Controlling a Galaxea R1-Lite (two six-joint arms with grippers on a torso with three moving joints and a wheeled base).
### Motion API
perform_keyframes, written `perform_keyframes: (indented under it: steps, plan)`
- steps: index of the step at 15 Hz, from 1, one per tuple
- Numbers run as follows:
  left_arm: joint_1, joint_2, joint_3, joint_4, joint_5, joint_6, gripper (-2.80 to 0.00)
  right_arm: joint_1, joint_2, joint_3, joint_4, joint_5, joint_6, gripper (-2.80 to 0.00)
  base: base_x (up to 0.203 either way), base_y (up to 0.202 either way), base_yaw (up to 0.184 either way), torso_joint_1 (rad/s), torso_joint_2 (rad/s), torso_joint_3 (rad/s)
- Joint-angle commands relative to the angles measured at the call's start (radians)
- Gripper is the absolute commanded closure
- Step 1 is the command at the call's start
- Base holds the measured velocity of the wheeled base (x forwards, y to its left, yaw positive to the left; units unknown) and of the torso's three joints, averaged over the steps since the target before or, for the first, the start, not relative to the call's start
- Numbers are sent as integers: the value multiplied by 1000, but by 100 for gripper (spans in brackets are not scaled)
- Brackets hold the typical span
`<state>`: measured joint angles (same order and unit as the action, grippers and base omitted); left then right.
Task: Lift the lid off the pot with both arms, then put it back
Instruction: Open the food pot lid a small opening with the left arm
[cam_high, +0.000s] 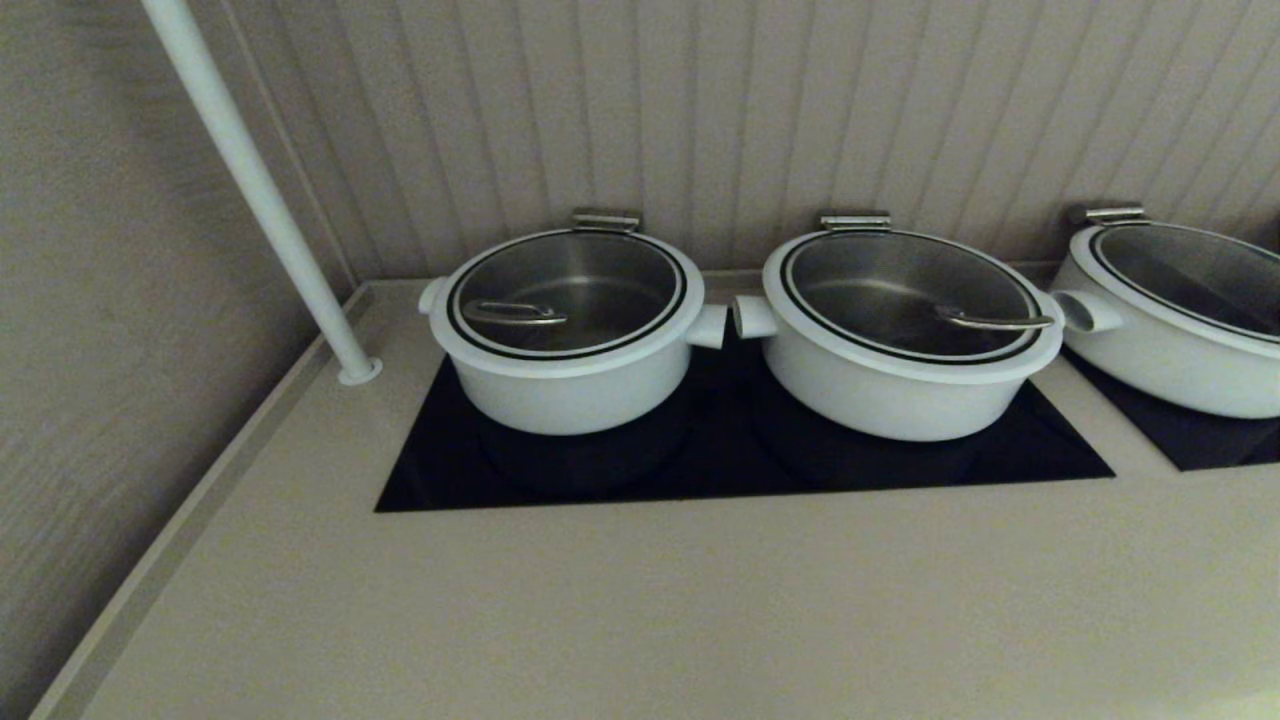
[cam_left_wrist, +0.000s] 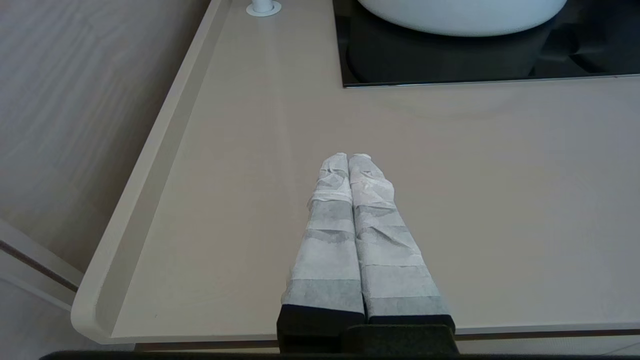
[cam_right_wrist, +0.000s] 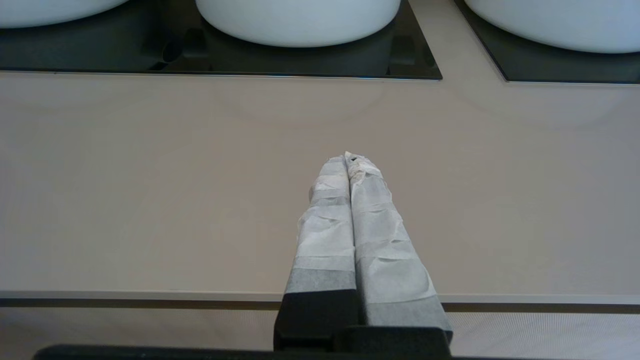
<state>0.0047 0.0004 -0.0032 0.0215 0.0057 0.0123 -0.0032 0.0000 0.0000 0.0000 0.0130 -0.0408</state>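
The pot is white with straight sides and stands at the left of a black hob. The lid sits closed on it, its steel loop handle toward the left. Neither arm shows in the head view. My left gripper is shut and empty, low over the counter's front edge, well short of the pot's base. My right gripper is also shut and empty over the counter's front edge. The pot's base shows at the corner of the right wrist view.
A wider tapered white pot with its own lid stands right of the pot on the same hob. A third pot is at the far right. A white pole rises from the counter's back left. A raised lip edges the counter's left.
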Motion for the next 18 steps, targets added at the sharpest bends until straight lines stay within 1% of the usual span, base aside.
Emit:
perform_keyframes:
  steps: [1,7,11,16,18]
  plan:
    - [0,0,0,0,0,0,0,-1,0,0,0,1,-1,0,0,0,0,0,0,0]
    - [0,0,0,0,0,1,0,0,0,0,0,1,-1,0,0,0,0,0,0,0]
    - [1,0,0,1,-8,20,0,0,2,0,0,1,-1,0,0,0,0,0,0,0]
    - [1,0,-1,-1,-12,60,0,-1,1,0,0,1,-1,0,0,0,0,0,0,0]
    - [0,0,-5,-2,-26,63,0,0,1,0,0,1,-1,0,0,0,0,0,0,0]
